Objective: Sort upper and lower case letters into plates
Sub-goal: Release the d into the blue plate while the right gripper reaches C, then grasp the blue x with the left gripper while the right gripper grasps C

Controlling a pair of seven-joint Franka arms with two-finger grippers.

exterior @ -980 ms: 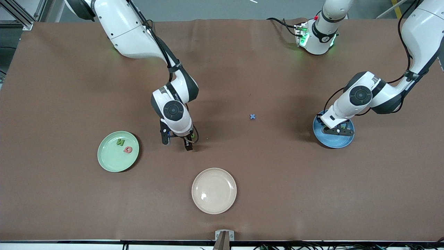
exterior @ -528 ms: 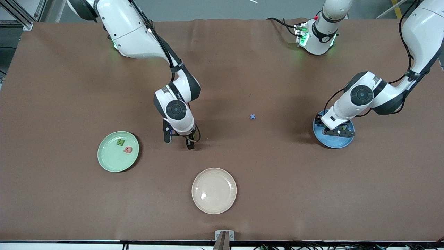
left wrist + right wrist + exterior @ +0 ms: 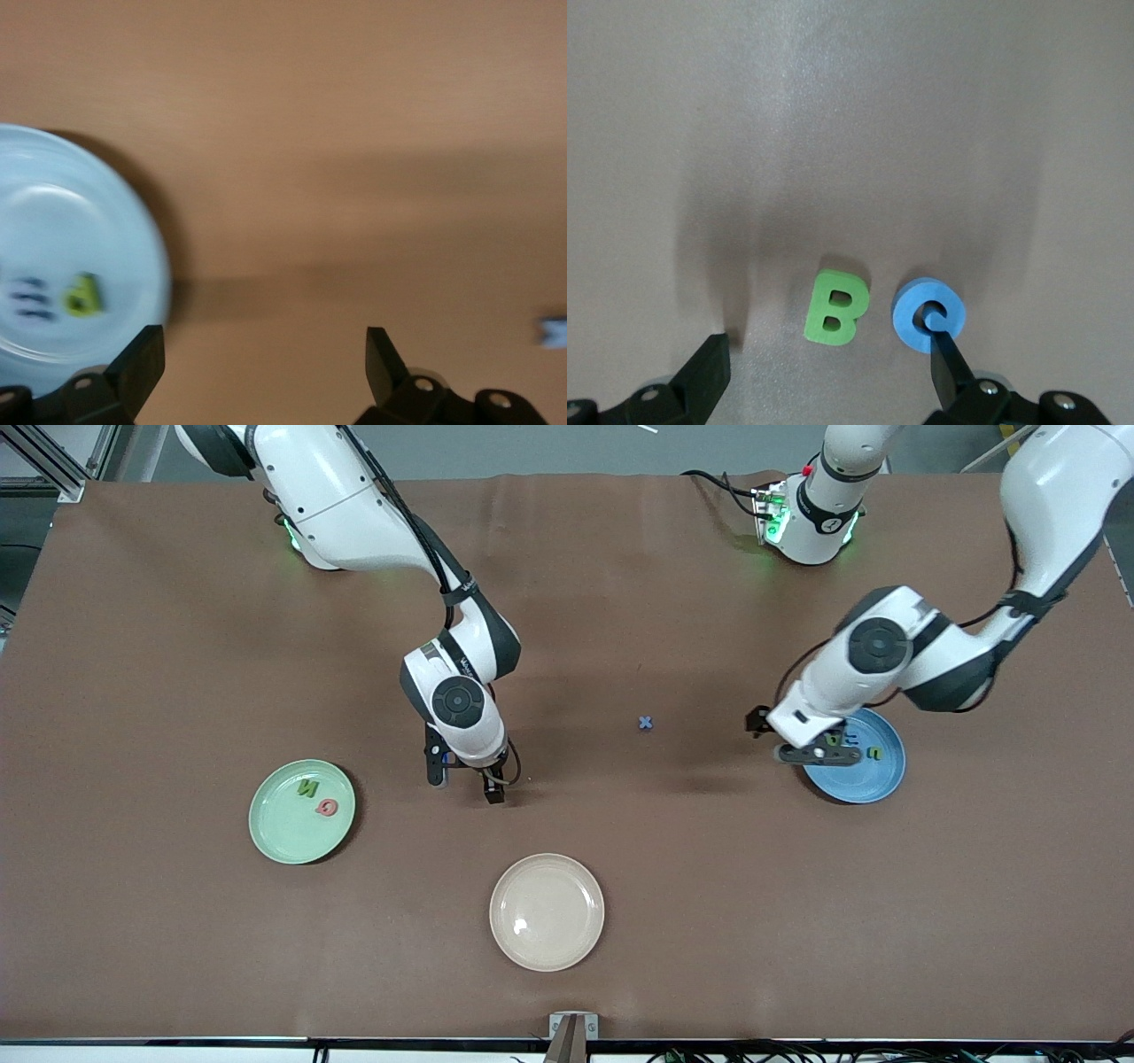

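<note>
The mint green plate (image 3: 285, 833) holds a green N (image 3: 306, 786) and a red letter (image 3: 327, 808). The sky blue plate (image 3: 864, 779) holds three small letters; it also shows in the left wrist view (image 3: 80, 230). My right gripper (image 3: 465, 781) is open low over the table between the plates. In the right wrist view (image 3: 828, 372) a green B (image 3: 835, 306) lies between its fingers, and a blue G (image 3: 929, 312) lies at one fingertip. My left gripper (image 3: 797, 742) is open and empty in the left wrist view (image 3: 264, 363), over the table beside the blue plate.
A cream-beige plate (image 3: 547, 911) lies empty nearer to the front camera, mid-table. A small blue x (image 3: 645, 723) lies on the brown table between the two grippers; it also shows in the left wrist view (image 3: 554, 330).
My left gripper has moved off the blue plate toward the middle of the table, uncovering the plate's letters. My right gripper has shifted slightly toward the left arm's end.
</note>
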